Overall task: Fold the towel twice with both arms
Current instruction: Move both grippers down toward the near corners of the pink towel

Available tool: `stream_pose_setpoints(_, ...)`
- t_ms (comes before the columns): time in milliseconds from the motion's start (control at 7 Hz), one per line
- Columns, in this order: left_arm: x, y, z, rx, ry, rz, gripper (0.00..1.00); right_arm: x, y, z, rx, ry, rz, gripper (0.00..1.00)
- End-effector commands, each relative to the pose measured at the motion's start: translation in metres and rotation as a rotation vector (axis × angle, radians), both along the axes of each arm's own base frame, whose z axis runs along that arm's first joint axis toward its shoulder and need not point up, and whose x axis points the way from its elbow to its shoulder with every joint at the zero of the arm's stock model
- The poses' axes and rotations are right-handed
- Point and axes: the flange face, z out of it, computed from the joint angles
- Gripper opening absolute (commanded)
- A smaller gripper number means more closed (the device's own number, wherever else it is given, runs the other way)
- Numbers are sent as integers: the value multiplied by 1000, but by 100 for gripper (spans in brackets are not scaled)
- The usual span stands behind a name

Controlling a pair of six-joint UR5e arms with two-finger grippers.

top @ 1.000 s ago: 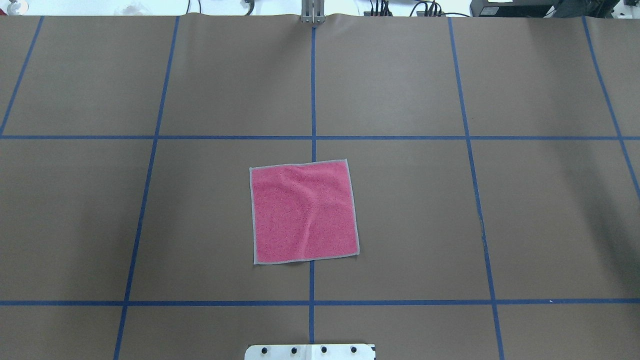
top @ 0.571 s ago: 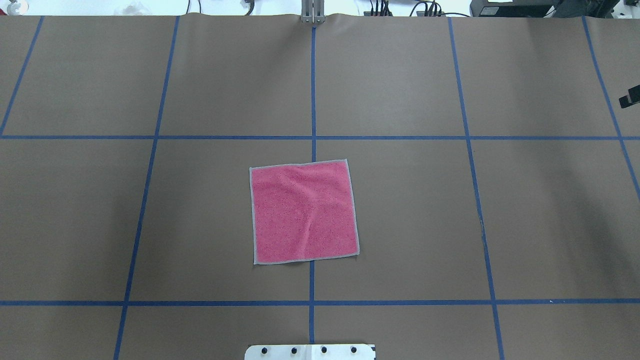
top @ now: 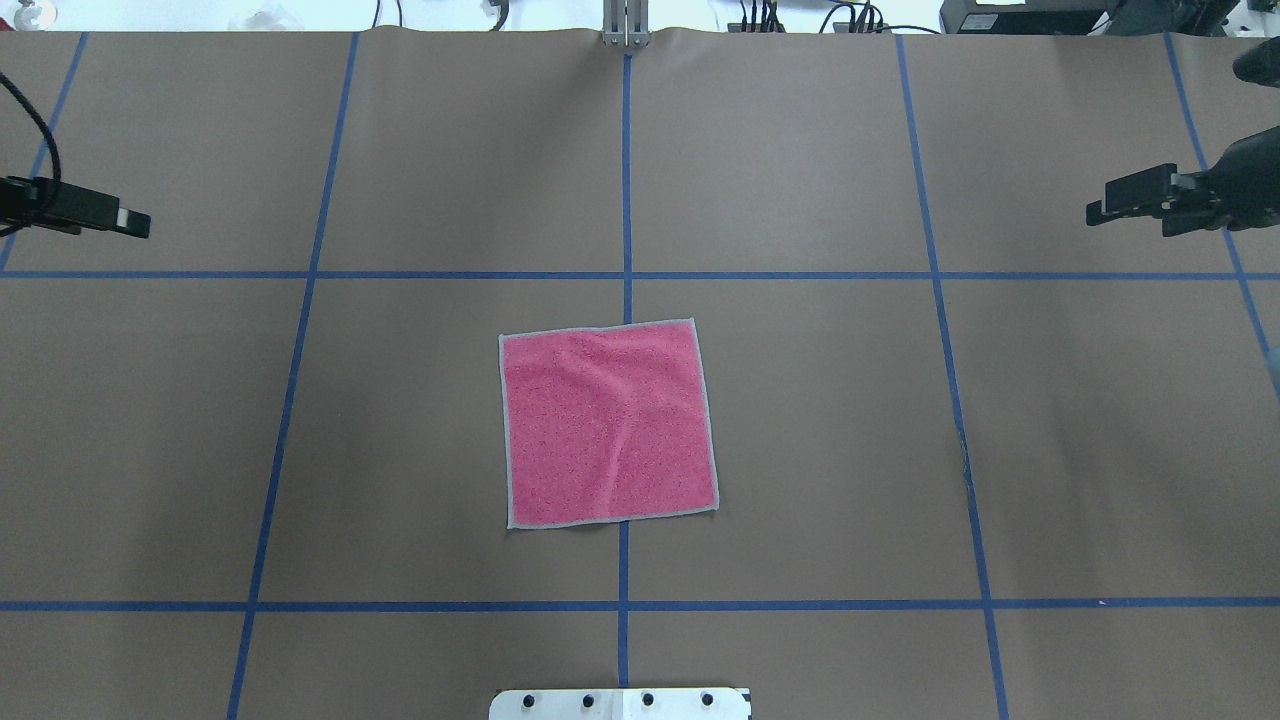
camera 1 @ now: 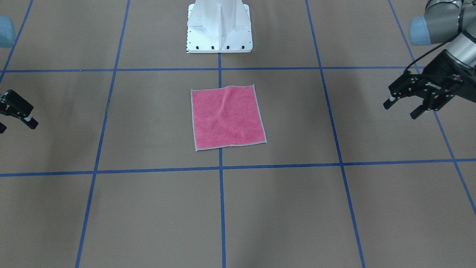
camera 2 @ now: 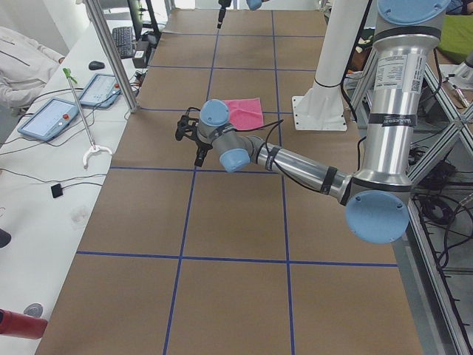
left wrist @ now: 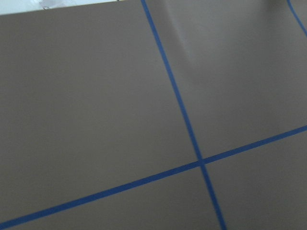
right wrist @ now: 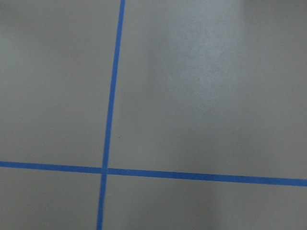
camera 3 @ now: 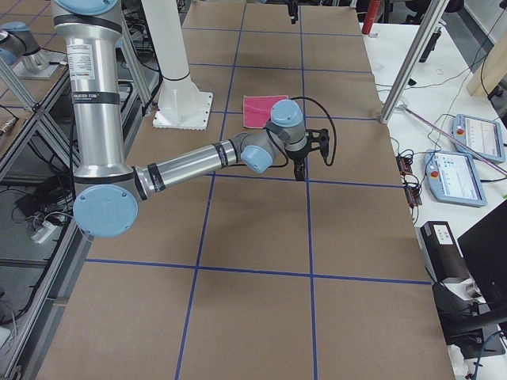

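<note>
Overhead exterior view: both grippers are now inside the frame. One second ago neither was visible, and 0.6 s ago only a black tip of the right gripper (top: 1100,212) showed at the right-hand border. It has since advanced inward over the table (top: 800,150). The left gripper (top: 138,223) has entered from the opposite border to a matching depth.

Hand state: in the front-facing view, the left gripper (camera 1: 401,110) has its two black fingers spread with clear space between them and nothing held. The right gripper (camera 1: 18,127) is cut by the frame edge, but its fingers also stand apart and it holds nothing.

Task item: the towel (top: 608,423) lies flat and unfolded, pink-red face up, with its light grey edging visible all round and a few shallow wrinkles. It sits between the two grippers, well apart from each, and on the pedestal base (top: 620,703) side of the line joining them. Its position and outline match both earlier frames, so no contact has been made. It straddles the centre blue tape line (top: 627,180).

Side views: the towel (camera 2: 244,113) lies beyond the near left arm (camera 2: 295,163), and likewise beyond the near right arm (camera 3: 198,162).

Wrist cameras: each shows only brown covering and a tape crossing. No fingers and no cloth are in view.
</note>
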Motion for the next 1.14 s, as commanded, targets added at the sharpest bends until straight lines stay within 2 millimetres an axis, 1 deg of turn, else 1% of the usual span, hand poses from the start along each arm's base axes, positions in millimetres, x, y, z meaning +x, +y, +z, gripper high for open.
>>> stream_pose_setpoints(0, 99, 53, -59, -187, 111, -55, 100, -32, 34, -40, -72, -74, 61, 98)
stream_pose_setpoints(143, 150, 80, -75, -216, 130, -89, 100, -60, 52, -56, -132, -102, 116, 99)
stream_pose_setpoints(286, 181, 97, -85, -249, 154, -116, 100, -89, 74, -75, -162, -133, 156, 99)
stream_pose_setpoints(429, 199, 109, -93, -283, 174, -119, 100, -114, 94, -92, -219, -178, 205, 98)
stream_pose_setpoints(571, 222, 127, -96, -307, 183, -144, 100, -146, 114, -100, -244, -199, 255, 98)
stream_pose_setpoints(714, 246, 148, -96, -348, 188, -171, 100, -169, 127, -106, -282, -223, 288, 98)
stream_pose_setpoints(857, 268, 167, -102, -383, 196, -164, 100, -189, 139, -114, -314, -255, 313, 98)
stream_pose_setpoints(1000, 289, 186, -106, -443, 188, -193, 100, -206, 149, -124, -355, -294, 344, 96)
